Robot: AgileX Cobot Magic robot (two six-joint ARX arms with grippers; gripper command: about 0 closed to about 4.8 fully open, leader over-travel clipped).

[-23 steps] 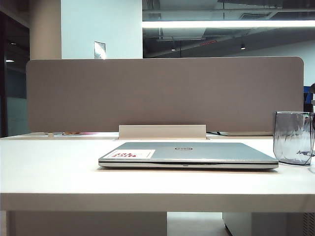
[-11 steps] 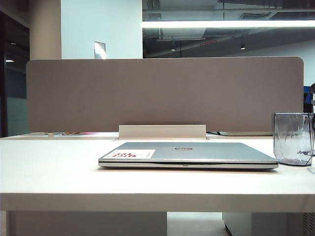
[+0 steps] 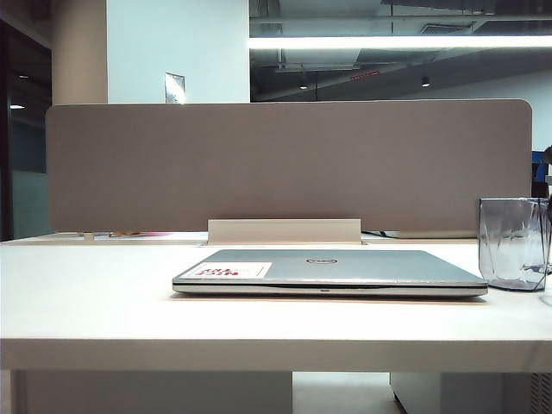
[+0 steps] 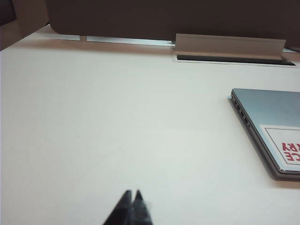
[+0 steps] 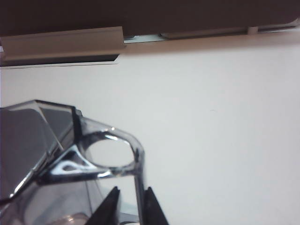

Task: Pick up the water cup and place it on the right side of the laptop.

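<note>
The water cup (image 3: 513,244), a clear faceted mug, stands upright on the white table just right of the closed silver laptop (image 3: 328,272). In the right wrist view the cup (image 5: 47,154) fills the lower left side, its handle (image 5: 110,152) toward the camera. My right gripper (image 5: 131,190) is open; its dark fingers straddle the handle's outer bar, with a gap on one side. My left gripper (image 4: 132,192) is shut and empty above bare table, well left of the laptop's corner (image 4: 269,117).
A grey-brown partition (image 3: 285,164) runs along the back of the table (image 3: 86,302). A raised beige cable flap (image 3: 285,230) sits behind the laptop. The cup stands close to the right border of the exterior view.
The cup has sunk slightly and straightened from a small tilt to stand flat on the table. The laptop has not moved.
</note>
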